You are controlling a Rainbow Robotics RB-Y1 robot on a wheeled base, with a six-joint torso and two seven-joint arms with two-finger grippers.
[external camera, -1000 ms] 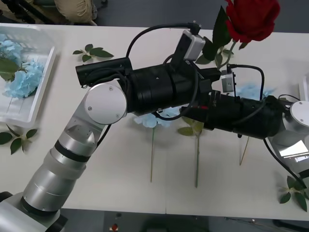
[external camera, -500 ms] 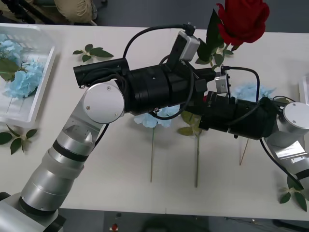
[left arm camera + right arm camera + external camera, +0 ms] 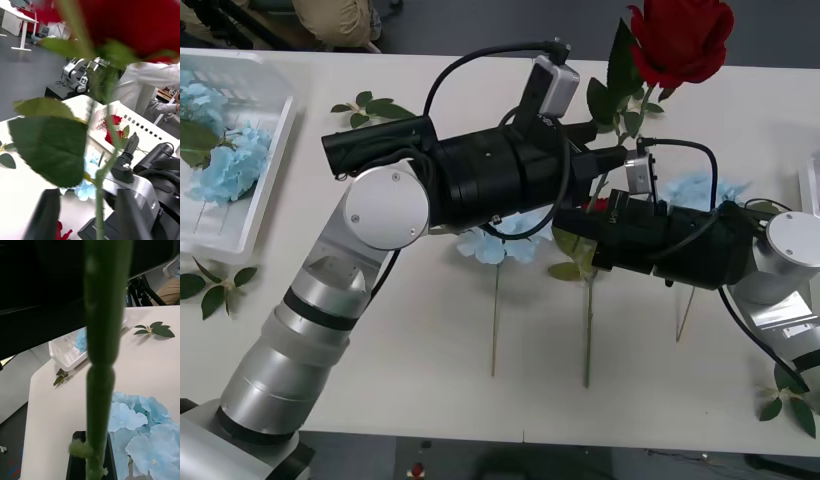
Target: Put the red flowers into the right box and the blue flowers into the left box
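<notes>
Front view, velvety red rose [image 3: 680, 40] aloft, stem between both tools

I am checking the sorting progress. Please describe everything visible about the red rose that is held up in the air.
The red rose is an artificial deep-red bloom on a green stem with broad green leaves. It is lifted clear of the table, bloom uppermost at the far side, its stem running down between the two crossed arms. The stem passes right in front of both wrist cameras.
</notes>
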